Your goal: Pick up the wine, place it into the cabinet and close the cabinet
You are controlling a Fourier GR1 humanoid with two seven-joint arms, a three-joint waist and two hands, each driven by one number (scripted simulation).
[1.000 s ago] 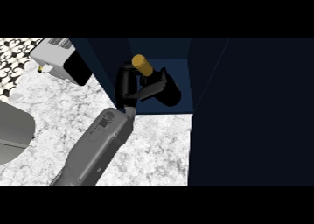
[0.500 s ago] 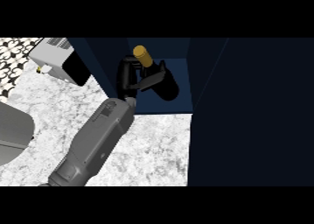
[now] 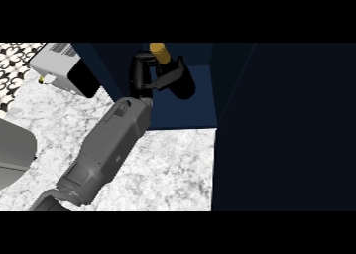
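Note:
The wine bottle [image 3: 185, 83] is dark with a gold top [image 3: 160, 49]. It is tilted and held inside the dark blue cabinet [image 3: 182, 115]. My left hand [image 3: 140, 74] is shut on it, with fingers up its left side and the thumb across its body. The grey forearm [image 3: 107, 149] reaches in from the lower left over the marble counter [image 3: 166, 168]. The bottle's base is hidden in the dark, so I cannot tell whether it rests on the cabinet floor. The right hand shows nowhere.
The cabinet's open door [image 3: 297, 124] is a tall dark panel filling the right side. A white and black appliance [image 3: 63, 69] stands at the upper left beside the cabinet wall. A grey basin [image 3: 8, 154] lies at the left edge.
The left hand has carried the bottle deeper into the cabinet, away from me. The forearm has stretched further forward.

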